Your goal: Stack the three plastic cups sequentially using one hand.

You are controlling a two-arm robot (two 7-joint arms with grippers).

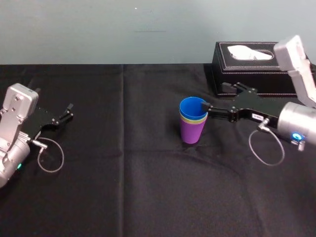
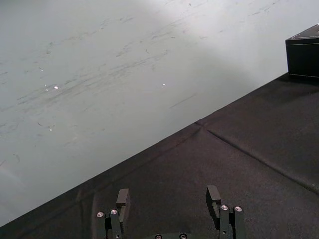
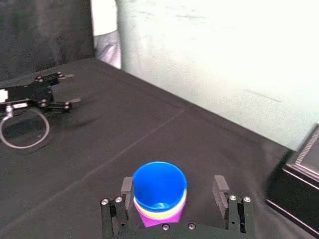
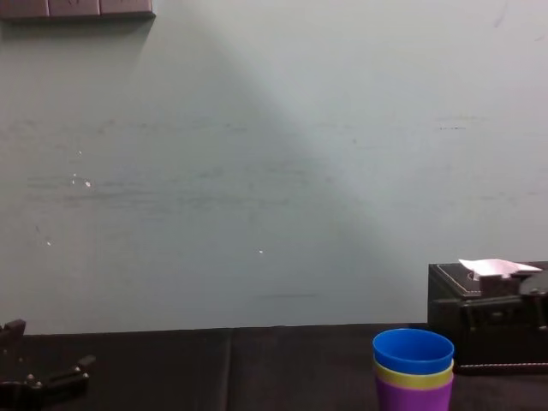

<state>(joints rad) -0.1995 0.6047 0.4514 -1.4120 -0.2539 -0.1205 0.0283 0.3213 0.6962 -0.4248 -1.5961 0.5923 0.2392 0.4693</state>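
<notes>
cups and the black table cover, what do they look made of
The blue cup, yellow-green cup and purple cup: probably plastic, smooth, uniformly coloured, with a soft sheen. The table cover: looks like matte black fabric; it shows fold creases. The right gripper stands open at the stack.

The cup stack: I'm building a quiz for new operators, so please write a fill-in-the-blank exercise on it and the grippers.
The purple cup is at the bottom, the yellow-green cup in the middle, and the top cup is ____.
The right gripper, its fingers either side of these cups, is ____.
The left gripper rests idle on the ____ side of the table.
Missing words: blue; open; left.
</notes>
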